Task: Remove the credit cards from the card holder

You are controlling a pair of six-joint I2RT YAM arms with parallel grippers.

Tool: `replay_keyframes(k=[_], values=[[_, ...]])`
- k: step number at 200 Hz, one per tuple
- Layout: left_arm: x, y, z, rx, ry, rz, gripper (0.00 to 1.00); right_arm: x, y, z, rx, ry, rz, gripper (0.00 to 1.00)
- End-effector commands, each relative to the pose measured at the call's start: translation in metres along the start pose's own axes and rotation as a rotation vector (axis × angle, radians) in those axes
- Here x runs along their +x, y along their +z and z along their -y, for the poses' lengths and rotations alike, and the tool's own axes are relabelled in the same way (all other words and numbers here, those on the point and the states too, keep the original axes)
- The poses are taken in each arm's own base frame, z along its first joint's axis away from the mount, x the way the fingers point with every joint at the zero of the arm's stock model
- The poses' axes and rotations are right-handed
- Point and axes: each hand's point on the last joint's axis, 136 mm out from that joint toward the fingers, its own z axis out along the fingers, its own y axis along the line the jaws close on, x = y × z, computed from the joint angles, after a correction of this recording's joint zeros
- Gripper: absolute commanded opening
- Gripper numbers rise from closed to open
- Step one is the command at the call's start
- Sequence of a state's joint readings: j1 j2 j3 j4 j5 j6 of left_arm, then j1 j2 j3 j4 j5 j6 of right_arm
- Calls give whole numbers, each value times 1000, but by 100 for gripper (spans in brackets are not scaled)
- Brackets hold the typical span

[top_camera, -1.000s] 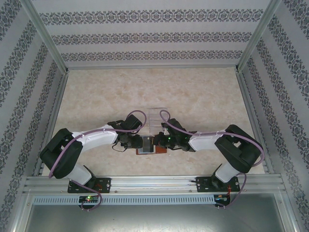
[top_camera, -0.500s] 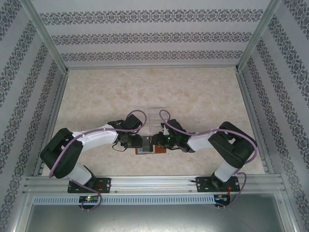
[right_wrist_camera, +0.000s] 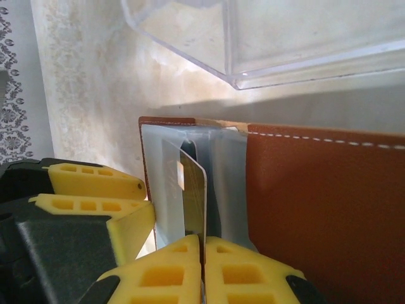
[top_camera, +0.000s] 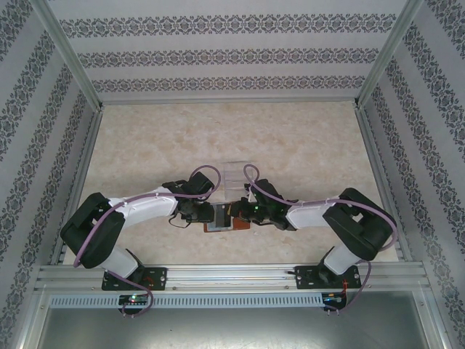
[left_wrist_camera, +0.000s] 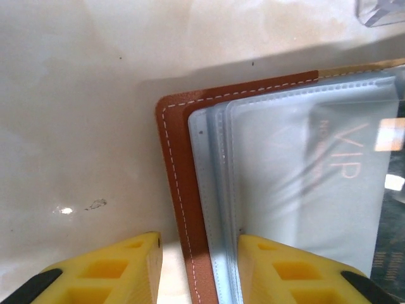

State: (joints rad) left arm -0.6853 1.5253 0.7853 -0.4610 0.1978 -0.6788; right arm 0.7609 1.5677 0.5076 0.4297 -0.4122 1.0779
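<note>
lying open on the beige marbled tabletop (top_camera: 305,145), just on the near side of a clear see-through plastic tray (right_wrist_camera: 291,71): the small reddish-brown leather card holder (top_camera: 227,227), with its clear plastic sleeves (left_wrist_camera: 278,190) fanned out over the stitched cover.

pinched edge-on in the right gripper (right_wrist_camera: 204,247), yellow fingertips pressed together on it: a thin dark plastic credit card (right_wrist_camera: 195,196), seemingly partway out of a sleeve. lower end hidden, so hard to say how much is lodged inside. tucked in another sleeve, a second, pale card lettered "vip" (left_wrist_camera: 348,158).

over at the left gripper (left_wrist_camera: 201,253), jaws apart and closed on nothing, straddling the stitched edge of the card holder; one finger beside the leather, the other over the sleeves. whether pressing down or only hovering, cannot tell.

judging from here, several ways to fail:
- slipping off the card, given such a narrow grip on smooth plastic and any drag from the sleeve.
- dragging the whole card holder along instead of freeing the card, if not truly pinned on the left.
- bending the card or buckling the sleeve by pulling off-axis from the pocket mouth.
- knocking the tray, close behind, on withdrawal.
- bumping one wrist against the other, both crowded over the same small object.
</note>
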Motion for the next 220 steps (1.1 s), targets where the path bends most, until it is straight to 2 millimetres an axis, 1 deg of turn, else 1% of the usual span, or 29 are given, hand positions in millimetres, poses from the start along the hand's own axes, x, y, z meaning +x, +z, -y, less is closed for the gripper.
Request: replay_keyframes(k=[1, 24, 54, 81, 112, 128, 145, 147, 158, 177, 186, 201, 220], values=[[24, 7, -47, -202, 6, -84, 37, -1, -11, 23, 101, -1, 25, 8], [23, 4, -48, -209, 8, -76, 37, 0, -19, 26, 123, -8, 26, 7], [22, 2, -46, -197, 8, -73, 37, -2, -32, 23, 141, -29, 38, 6], [19, -1, -44, -191, 3, -54, 38, -3, -47, 15, 163, -76, 49, 5], [12, -7, -31, -139, 3, -34, 40, -6, -69, 3, 209, -180, 49, 5], [8, -10, -25, -115, 2, -14, 41, -9, -81, -6, 224, -261, 46, 3], [4, -14, -22, -103, 4, 1, 41, -12, -93, -20, 240, -391, 28, 1], [4, -14, -21, -103, 4, 2, 41, -14, -96, -24, 238, -423, 30, 1], [1, -16, -19, -96, 6, 8, 42, -17, -106, -33, 255, -529, 29, 0], [-1, -18, -16, -87, 7, 17, 42, -19, -119, -50, 248, -751, 12, 0], [-2, -19, -16, -86, 6, 21, 42, -17, -124, -57, 239, -911, -18, 2], [-3, -20, -16, -86, 2, 28, 42, -10, -131, -59, 235, -1122, -83, 1], [-4, -20, -17, -84, -4, 34, 42, -7, -137, -54, 261, -1396, -186, 0]])
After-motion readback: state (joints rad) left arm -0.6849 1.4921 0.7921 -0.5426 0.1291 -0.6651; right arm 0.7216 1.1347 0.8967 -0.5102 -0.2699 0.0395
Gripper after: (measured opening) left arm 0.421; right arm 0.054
